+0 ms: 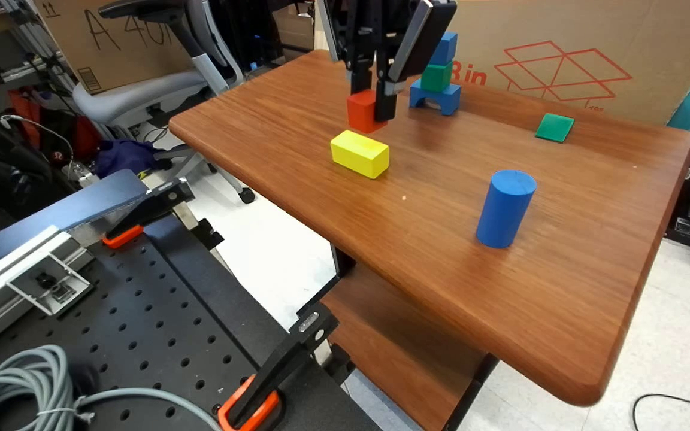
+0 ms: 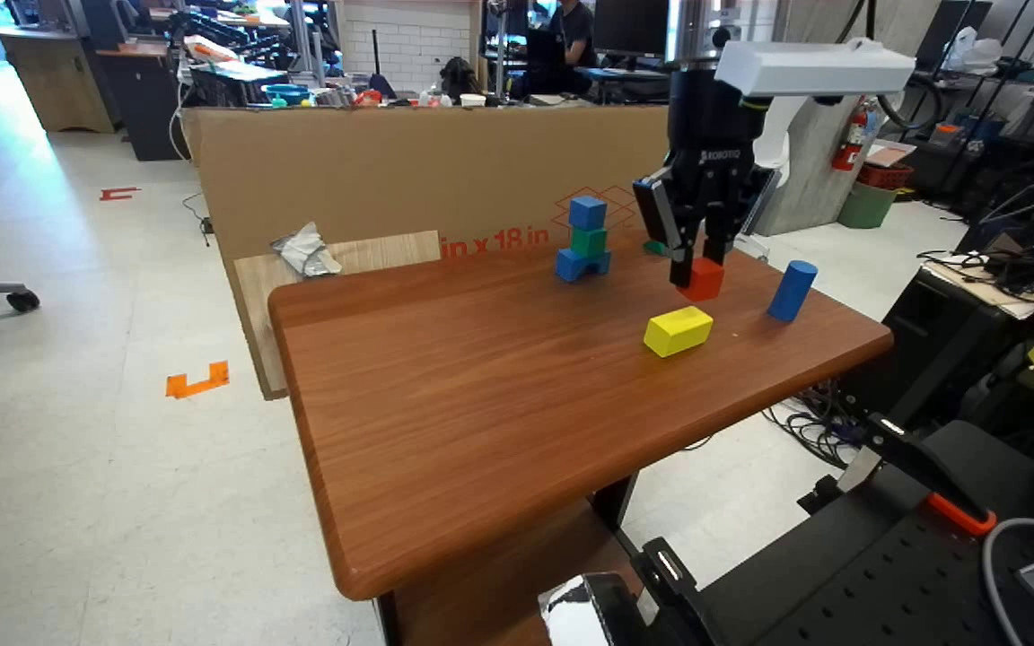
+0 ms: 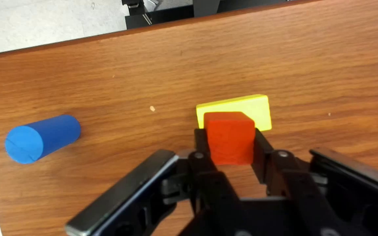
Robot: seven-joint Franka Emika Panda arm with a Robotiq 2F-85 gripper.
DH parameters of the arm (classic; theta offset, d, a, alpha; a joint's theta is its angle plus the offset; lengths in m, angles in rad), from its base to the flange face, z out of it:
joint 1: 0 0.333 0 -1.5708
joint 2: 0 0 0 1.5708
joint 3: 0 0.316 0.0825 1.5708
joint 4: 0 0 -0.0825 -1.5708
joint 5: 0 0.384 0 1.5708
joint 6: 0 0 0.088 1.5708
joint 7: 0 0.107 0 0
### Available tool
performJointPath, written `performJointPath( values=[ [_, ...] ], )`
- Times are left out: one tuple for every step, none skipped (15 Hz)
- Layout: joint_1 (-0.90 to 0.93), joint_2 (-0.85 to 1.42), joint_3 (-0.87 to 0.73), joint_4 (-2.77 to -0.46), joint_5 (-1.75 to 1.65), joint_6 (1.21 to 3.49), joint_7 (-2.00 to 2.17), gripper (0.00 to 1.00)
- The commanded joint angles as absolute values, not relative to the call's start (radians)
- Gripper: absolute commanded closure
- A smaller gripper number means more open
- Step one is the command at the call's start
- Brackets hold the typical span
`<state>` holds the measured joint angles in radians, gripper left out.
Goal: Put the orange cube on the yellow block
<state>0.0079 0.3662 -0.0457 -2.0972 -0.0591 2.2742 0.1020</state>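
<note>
wooden table [image 2: 481,386] carries the yellow block [image 1: 360,154], its top free | done: orange cube [image 1: 362,112] is grasped, gripper [image 3: 230,139] holding it by two sides | cube seems raised, near the block but apart from it | remaining, as i judge: to align, lower and release

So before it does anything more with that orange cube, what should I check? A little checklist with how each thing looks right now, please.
1. Cube held: ok. The gripper has the orange cube between its fingers.
2. Target lying flat: ok. The yellow block rests on the table.
3. Cube lined up over the block: cannot tell. They overlap in the wrist view, but that may be the camera angle.
4. Cube down on the block, safe to release: not ok. Wood shows between them in an exterior view.
5. Neighbour out of the way: ok. The blue cylinder stands apart from both.
</note>
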Motion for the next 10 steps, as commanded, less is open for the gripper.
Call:
performJointPath(
  values=[
    [0.004,0.409,-0.04,-2.055,-0.068,2.258,0.067,0.92],
    [0.004,0.416,-0.039,-2.051,-0.068,2.256,0.061,0.92],
    [0.005,0.422,-0.038,-2.048,-0.068,2.256,0.056,0.92],
    [0.006,0.429,-0.037,-2.045,-0.069,2.254,0.052,0.92],
    [0.006,0.436,-0.034,-2.039,-0.066,2.25,0.045,0.92],
    [0.005,0.443,-0.032,-2.034,-0.063,2.248,0.04,0.92],
    [0.006,0.448,-0.031,-2.032,-0.063,2.249,0.037,0.92],
    [0.008,0.454,-0.029,-2.028,-0.064,2.249,0.036,0.92],
    [0.009,0.456,-0.028,-2.025,-0.065,2.248,0.034,0.92],
    [0.01,0.457,-0.027,-2.024,-0.066,2.248,0.032,0.92]
  ],
)
